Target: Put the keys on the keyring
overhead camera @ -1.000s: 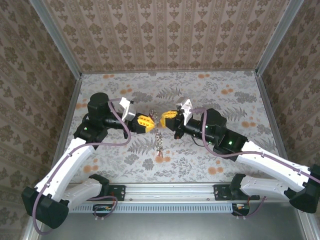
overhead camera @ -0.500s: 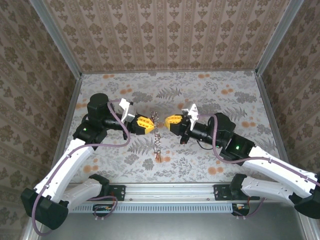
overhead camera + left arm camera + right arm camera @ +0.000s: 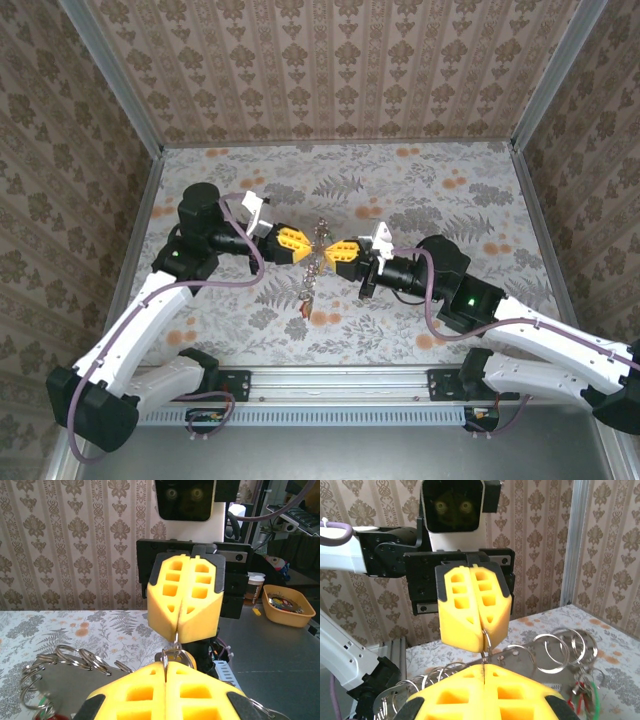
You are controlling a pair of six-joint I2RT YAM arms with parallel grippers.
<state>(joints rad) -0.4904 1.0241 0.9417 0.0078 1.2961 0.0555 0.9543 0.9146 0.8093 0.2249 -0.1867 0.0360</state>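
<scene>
My left gripper (image 3: pixel 300 245) and right gripper (image 3: pixel 330 250) meet tip to tip above the middle of the table, both shut. The left gripper (image 3: pixel 166 665) pinches a small loop of the keyring (image 3: pixel 175 655), which also shows in the right wrist view as the keyring (image 3: pixel 488 639). A chain (image 3: pixel 311 278) with several rings hangs from it down to a red-tagged key (image 3: pixel 303 308). The right gripper (image 3: pixel 484 666) is shut on a thin metal key (image 3: pixel 177 636), seen edge-on, whose tip touches that loop. More keys (image 3: pixel 583 690) with red and green tags dangle at the right of the right wrist view.
Several loose split rings (image 3: pixel 75 657) fan out beside the left fingers and also appear as split rings (image 3: pixel 555 650) in the right wrist view. The floral table (image 3: pixel 450 200) is fenced by patterned walls and metal corner posts (image 3: pixel 135 105). An aluminium rail (image 3: pixel 340 385) runs along the near edge.
The right gripper has moved slightly toward the near edge, and its tip meets the left gripper's. The left gripper barely moved, and the hanging chain swung slightly left.
</scene>
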